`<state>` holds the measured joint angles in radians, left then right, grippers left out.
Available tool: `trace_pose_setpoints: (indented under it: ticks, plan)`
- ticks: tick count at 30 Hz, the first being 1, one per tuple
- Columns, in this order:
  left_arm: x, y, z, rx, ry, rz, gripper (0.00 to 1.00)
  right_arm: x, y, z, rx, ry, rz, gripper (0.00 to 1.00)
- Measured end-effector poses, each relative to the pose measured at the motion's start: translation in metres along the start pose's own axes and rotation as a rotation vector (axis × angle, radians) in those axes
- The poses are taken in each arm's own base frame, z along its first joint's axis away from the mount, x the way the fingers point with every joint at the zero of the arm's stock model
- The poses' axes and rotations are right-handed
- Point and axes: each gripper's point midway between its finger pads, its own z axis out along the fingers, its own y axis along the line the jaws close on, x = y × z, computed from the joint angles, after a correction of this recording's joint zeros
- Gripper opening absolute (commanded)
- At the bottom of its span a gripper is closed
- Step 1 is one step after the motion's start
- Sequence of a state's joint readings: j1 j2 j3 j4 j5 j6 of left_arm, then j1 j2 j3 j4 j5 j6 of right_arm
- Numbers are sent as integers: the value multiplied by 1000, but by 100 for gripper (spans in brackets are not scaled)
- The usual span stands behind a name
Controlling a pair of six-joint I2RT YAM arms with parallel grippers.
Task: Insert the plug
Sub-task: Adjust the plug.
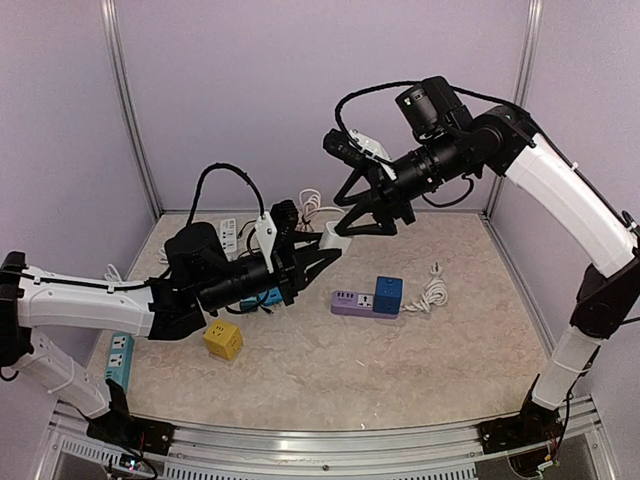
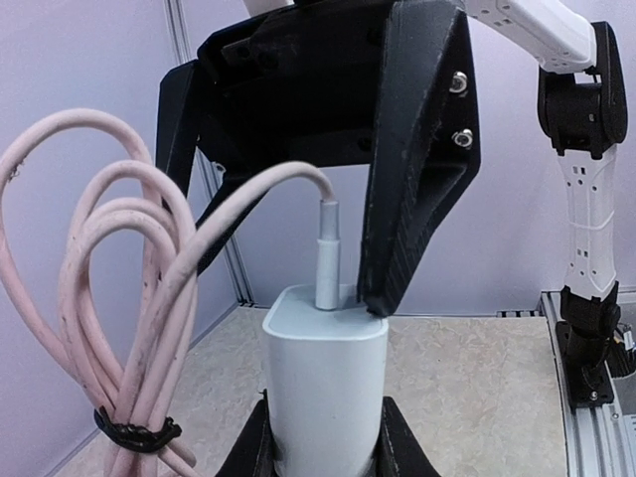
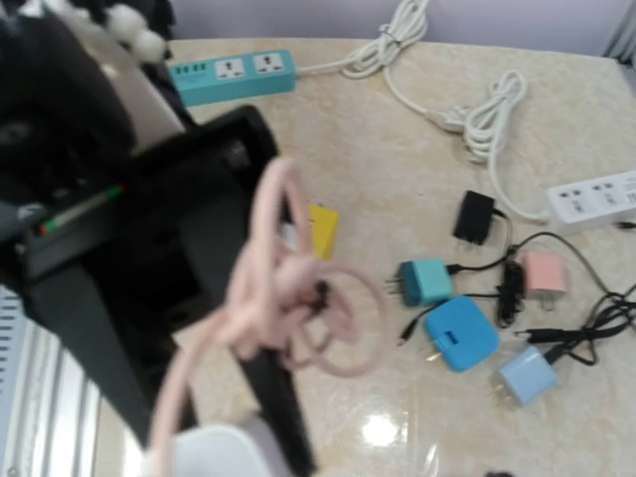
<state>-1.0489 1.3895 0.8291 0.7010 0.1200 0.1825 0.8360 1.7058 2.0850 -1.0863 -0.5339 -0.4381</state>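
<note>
Gripping the white charger block (image 2: pixel 323 378) from below, my left claw (image 2: pixel 323 442) is clenched on its two sides at 6 o'clock of my left wrist view. It holds the block port-up in the air above the table (image 1: pixel 330 380).

Just past it, the plug (image 2: pixel 327 253) stands upright in the block's top face. Its white sleeve is exposed and no metal tip shows, so I judge it entered, though I cannot tell whether it is fully seated.

The pink cable (image 2: pixel 119 328) arcs off toward 9 o'clock and hangs in a tied coil.

Over the plug, at 12 o'clock, my right claw (image 1: pixel 358 232) is released. Its fingers are spread wide, and one fingertip (image 2: pixel 383 293) rests on the block's top just beside the plug, not pinching it.

So I take this as the handover of the block to my right claw. The next move calls for my right claw to close on the block while my left claw holds steady. After that my left claw should let go of the block, staying free of the cable loops.

Farther down on the table, a purple power strip (image 1: pixel 352 302) lies at about 5 o'clock of the block.
</note>
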Motion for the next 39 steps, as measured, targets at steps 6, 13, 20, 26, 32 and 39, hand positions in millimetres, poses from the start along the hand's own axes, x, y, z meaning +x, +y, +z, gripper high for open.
trace_pose_setpoints:
  ticks: [6, 13, 20, 26, 32, 39]
  plan:
    - [-1, 0, 5, 1, -32, -30, 0, 3, 13, 3, -83, 6, -16, 56]
    - [-7, 0, 6, 7, -73, -54, 0, 6, 18, 4, -111, 11, -31, 39]
    - [-2, -3, 8, 29, -64, -86, 0, 9, 20, 5, -117, 20, -53, 4]
    - [-1, -3, 8, 31, -60, -95, 52, 10, 20, 5, -120, 23, -62, 0]
    - [10, 15, 8, -62, 5, -81, 99, 22, 4, 16, -43, 73, -20, 0]
    - [13, 53, -42, -242, 117, -20, 99, 92, -48, 61, 114, 241, 48, 0]
